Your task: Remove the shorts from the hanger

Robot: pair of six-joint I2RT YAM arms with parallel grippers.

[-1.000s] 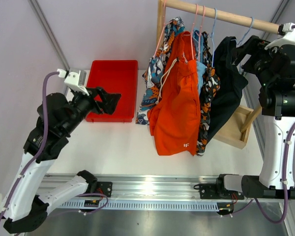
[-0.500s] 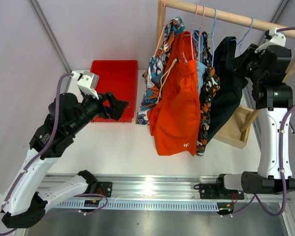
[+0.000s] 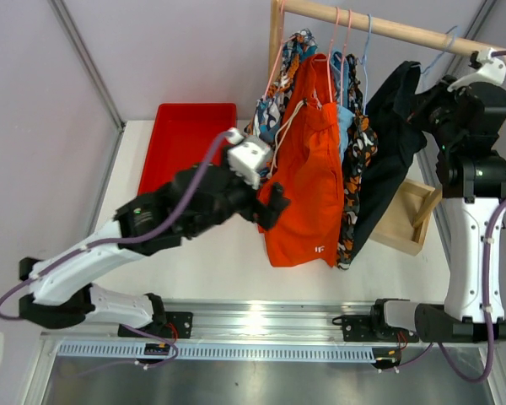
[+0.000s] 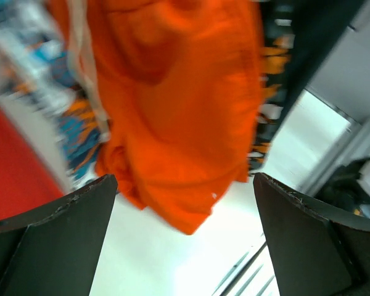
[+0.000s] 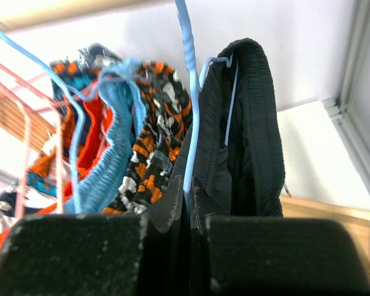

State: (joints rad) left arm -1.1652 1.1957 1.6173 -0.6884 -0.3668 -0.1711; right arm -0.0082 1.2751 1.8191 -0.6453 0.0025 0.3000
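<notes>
Right claw [image 5: 188,216] is up beside the wooden rail [image 3: 379,27], its jaws pressed together on the black shorts [image 5: 246,123] just below the waistband. The blue hanger [image 5: 188,92] runs down into the same spot, though the wrist view is too tight to say whether the wire is pinched along with the cloth. The grip looks sensible. This pair hangs at the end of the rail nearest that arm, so it can be drawn off its hanger without dragging the neighbours along.

Left claw [image 3: 274,207] has its jaws spread wide with nothing between them. It is sweeping quickly to the right, still some way off the orange shorts [image 4: 172,92], which hang foremost in the row and are the easiest pair for that arm to reach.

None of the shorts are off yet. From left to right the rail carries the wave-print shorts [image 3: 270,126], the orange pair, the light blue shorts [image 5: 108,160], the blotched shorts [image 5: 157,135] and the black pair. A red tray [image 3: 185,139] lies on the worktop [image 3: 194,253] to the left, probably where freed pairs go.
</notes>
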